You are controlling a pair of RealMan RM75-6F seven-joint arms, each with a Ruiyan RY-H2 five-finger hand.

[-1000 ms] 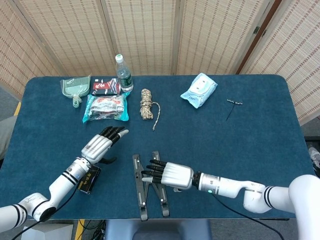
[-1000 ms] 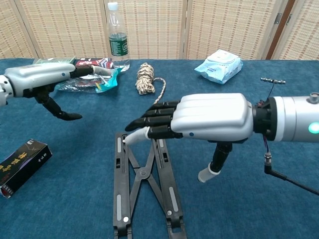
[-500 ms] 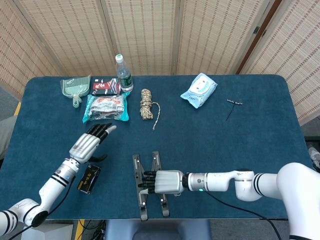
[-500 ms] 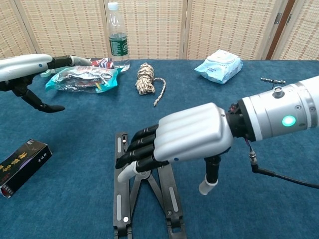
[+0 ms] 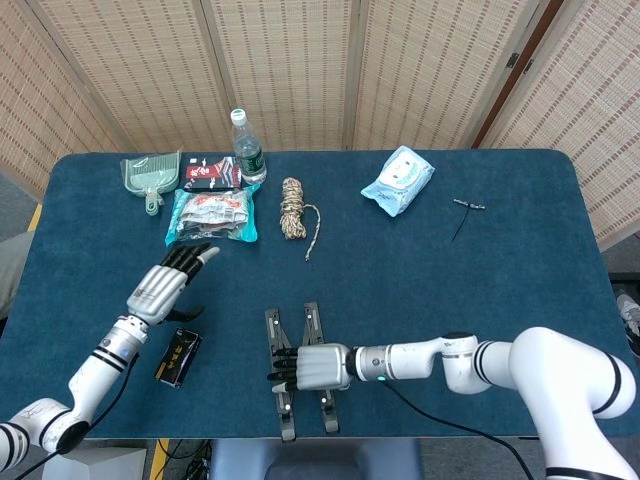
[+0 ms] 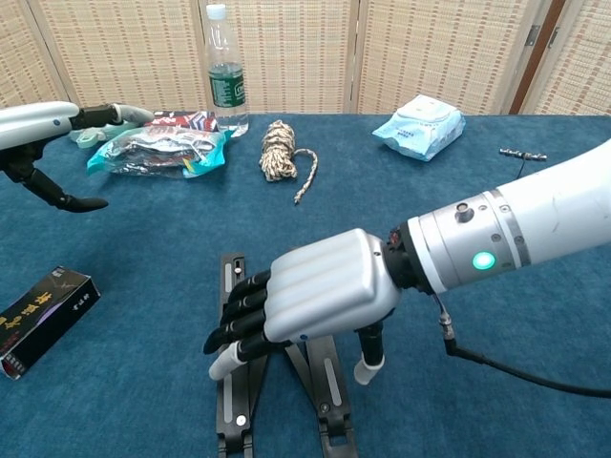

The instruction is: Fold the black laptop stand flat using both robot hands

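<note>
Blue table (image 5: pixel 520 270): right robot hand (image 5: pixel 310 366) over laptop stand (image 5: pixel 284 410)

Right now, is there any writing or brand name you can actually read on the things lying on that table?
None reads clearly.
Small black box: gold marks on its top, too blurred to read.
Water bottle: green label, print too small.
Snack bag: printing illegible.
Red and black packet: white marks, too small.
Blue wipes pack: no legible text.

One black laptop stand (image 5: pixel 300 370), two robot hands, left hand (image 5: pixel 160 290) and right hand (image 5: pixel 312 366), one water bottle (image 5: pixel 246 150), one rope coil (image 5: pixel 293 208), one green dustpan (image 5: pixel 151 174), two snack packets (image 5: pixel 211 216), one wipes pack (image 5: pixel 398 180), one small black box (image 5: pixel 178 358), one thin metal tool (image 5: pixel 466 207)
</note>
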